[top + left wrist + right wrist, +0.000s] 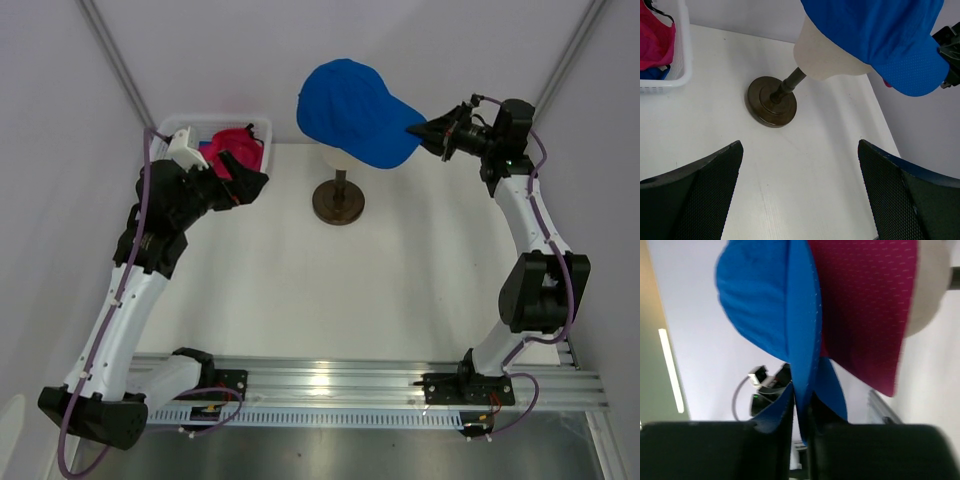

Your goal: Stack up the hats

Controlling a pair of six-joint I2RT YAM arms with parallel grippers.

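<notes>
Top view: the right gripper (428,130) is pinching the brim of the blue cap (350,105), which is sitting on the mannequin head (332,156). The left gripper (248,180) is hovering beside the white mesh basket (178,125), where a pink cap (238,145) is lying.

Left wrist: jaws are standing wide, holding nothing. The white tabletop (715,130) is spreading below, with the pale wall (740,15) behind it.

Right wrist: fingers are clamping the blue brim, and a magenta brim (865,305) is showing just beneath it. Judging: the blue cap is being seated over the magenta one. The next move is calling for a clean release, without dragging the cap askew.
</notes>
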